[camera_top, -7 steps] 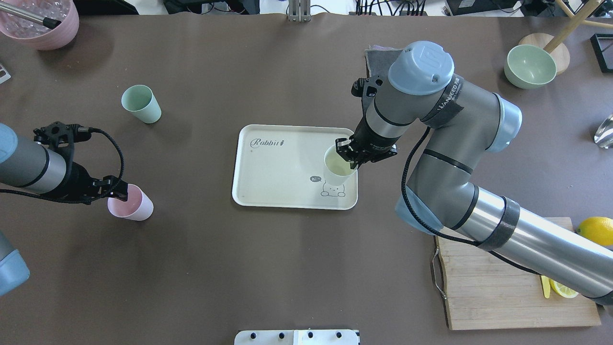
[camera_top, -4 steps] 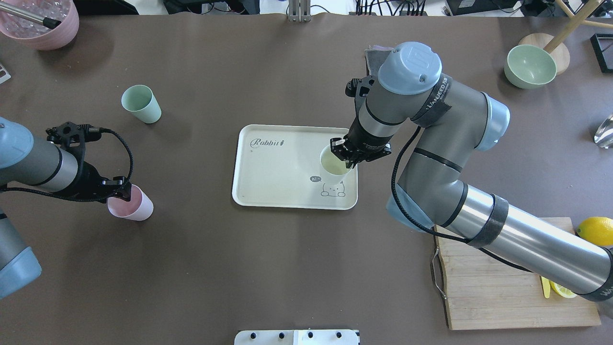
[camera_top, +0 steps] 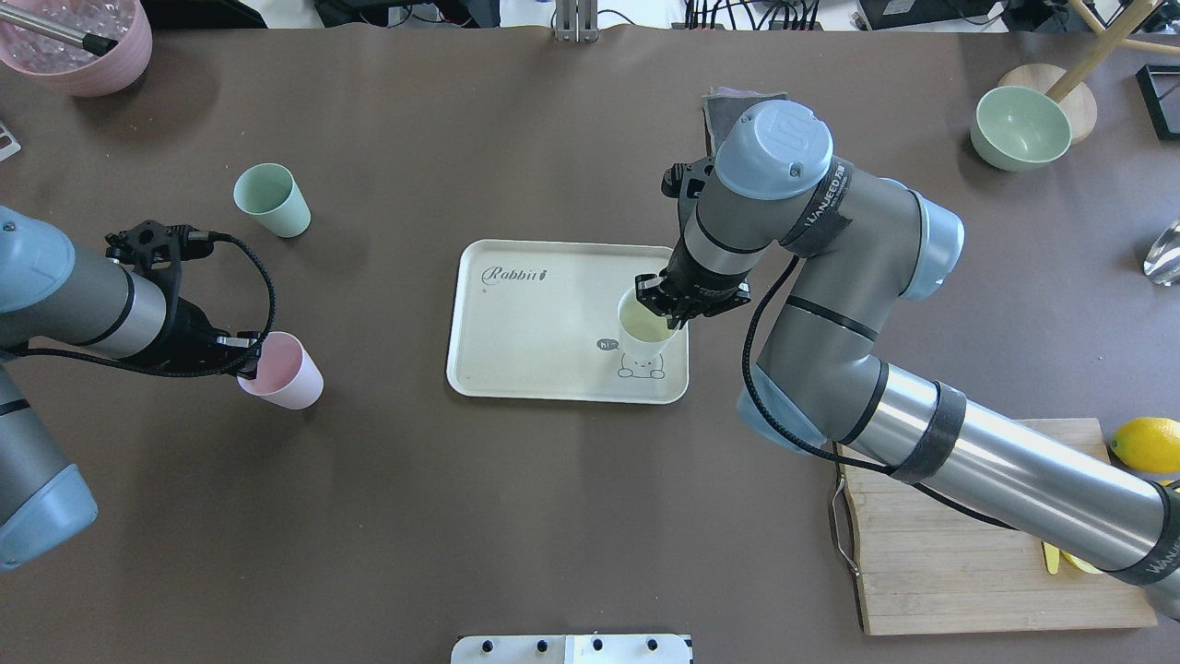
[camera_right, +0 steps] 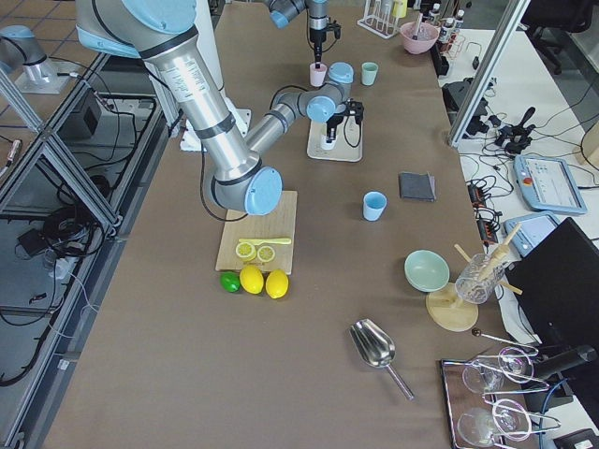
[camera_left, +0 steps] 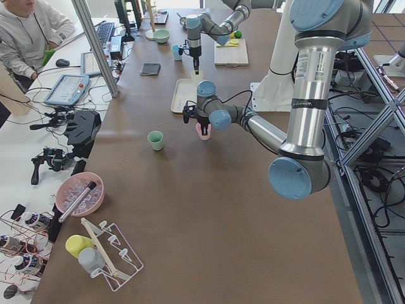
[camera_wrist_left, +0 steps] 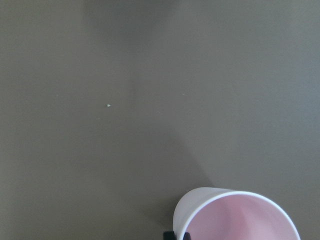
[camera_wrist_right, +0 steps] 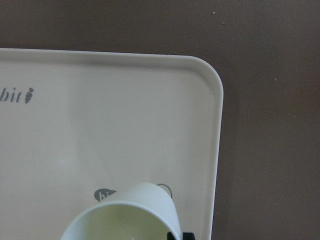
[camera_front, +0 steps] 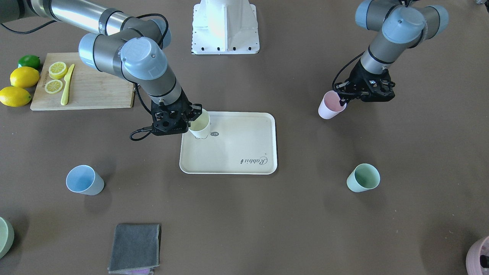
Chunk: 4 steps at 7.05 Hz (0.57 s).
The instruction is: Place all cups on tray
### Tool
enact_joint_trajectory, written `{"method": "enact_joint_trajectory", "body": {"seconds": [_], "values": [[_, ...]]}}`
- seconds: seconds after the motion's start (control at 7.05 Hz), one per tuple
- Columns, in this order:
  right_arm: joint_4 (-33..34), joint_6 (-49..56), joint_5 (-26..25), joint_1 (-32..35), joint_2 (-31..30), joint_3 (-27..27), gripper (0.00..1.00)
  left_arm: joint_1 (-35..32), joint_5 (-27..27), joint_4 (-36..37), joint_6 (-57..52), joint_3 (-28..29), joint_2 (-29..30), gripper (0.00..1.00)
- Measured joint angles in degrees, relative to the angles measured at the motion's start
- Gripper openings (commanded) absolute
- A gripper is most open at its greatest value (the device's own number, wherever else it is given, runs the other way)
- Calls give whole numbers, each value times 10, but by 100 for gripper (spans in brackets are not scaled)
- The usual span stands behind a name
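The cream tray (camera_top: 535, 323) lies mid-table. My right gripper (camera_top: 678, 304) is shut on the rim of the pale yellow cup (camera_top: 645, 330), held slightly tilted over the tray's bear drawing; I cannot tell if it touches the tray. The cup (camera_wrist_right: 125, 215) and tray (camera_wrist_right: 125, 110) fill the right wrist view. My left gripper (camera_top: 241, 355) is shut on the rim of the pink cup (camera_top: 286, 373), left of the tray; the cup also shows in the left wrist view (camera_wrist_left: 235, 217). The mint green cup (camera_top: 269, 198) stands far left. The light blue cup (camera_front: 84, 180) stands alone, hidden overhead by my right arm.
A wooden cutting board (camera_front: 84, 86) with lemon slices and a yellow knife lies by my right arm's base, with lemons beside it. A folded grey cloth (camera_front: 135, 246) lies beyond the blue cup. A pale green bowl (camera_top: 1019, 126) and a mauve pot (camera_top: 78, 41) sit at the far corners.
My left gripper has closed on the pink cup, which has shifted a little to the right, toward the tray. My right arm has lowered the yellow cup a little over the tray.
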<state>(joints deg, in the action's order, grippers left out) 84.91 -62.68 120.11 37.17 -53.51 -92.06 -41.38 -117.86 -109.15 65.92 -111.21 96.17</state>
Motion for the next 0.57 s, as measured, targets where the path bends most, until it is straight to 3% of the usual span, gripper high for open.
{"method": "enact_joint_trajectory", "body": {"seconds": [0.28, 0.43, 0.57], "values": [[-2, 0, -8, -6, -1, 5, 0, 0, -5, 22, 39, 7, 77, 0], [-3, 0, -10, -10, -1, 5, 5, 0, -4, 52, 56, 14, 119, 0], [-3, 1, -11, -14, -1, 5, 61, 3, -1, 78, 66, 26, 154, 0]]}}
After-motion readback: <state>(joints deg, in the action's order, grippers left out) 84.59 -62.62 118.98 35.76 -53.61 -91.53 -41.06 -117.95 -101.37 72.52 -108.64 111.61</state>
